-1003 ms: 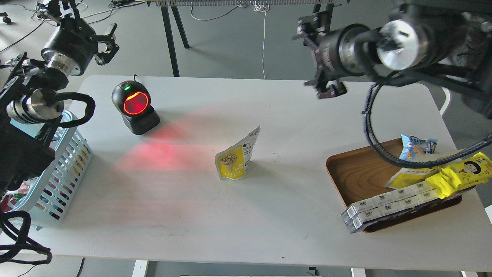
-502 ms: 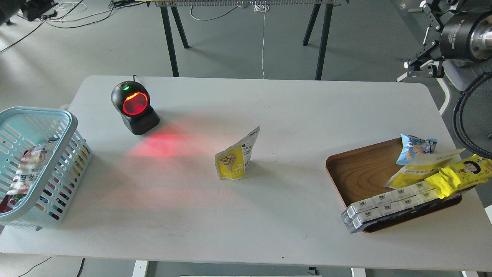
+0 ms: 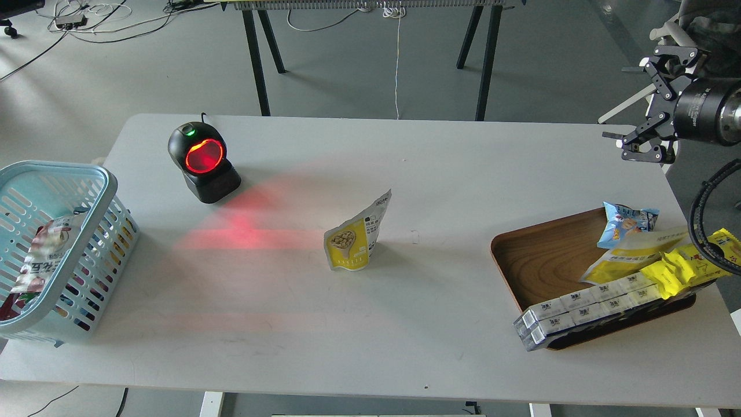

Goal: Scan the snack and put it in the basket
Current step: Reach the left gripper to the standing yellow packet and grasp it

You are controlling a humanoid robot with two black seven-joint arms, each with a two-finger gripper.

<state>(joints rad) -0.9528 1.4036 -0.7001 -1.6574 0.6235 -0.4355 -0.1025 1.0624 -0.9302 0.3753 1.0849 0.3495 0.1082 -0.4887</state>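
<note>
The snack (image 3: 354, 237), a small pouch with a yellow lower half, a white top and a round picture of tan beans, stands upright at the middle of the white table (image 3: 405, 324). The light blue lattice basket (image 3: 111, 186) stands at the table's left edge and holds a few packs. My right gripper (image 3: 634, 102) hangs open and empty above the table's far right corner, far from the snack. My left arm is out of view.
A black scanner (image 3: 202, 162) with a glowing red window stands at the back left and casts red light on the table. A brown wooden tray (image 3: 538, 260) at the right holds bright-yellow packs (image 3: 683, 267), a blue pack (image 3: 625, 223) and white boxes (image 3: 584, 310).
My left arm has drawn back out of view on the left, uncovering the basket. My right arm has pulled back from over the table to the far right edge. The snack has not moved.
</note>
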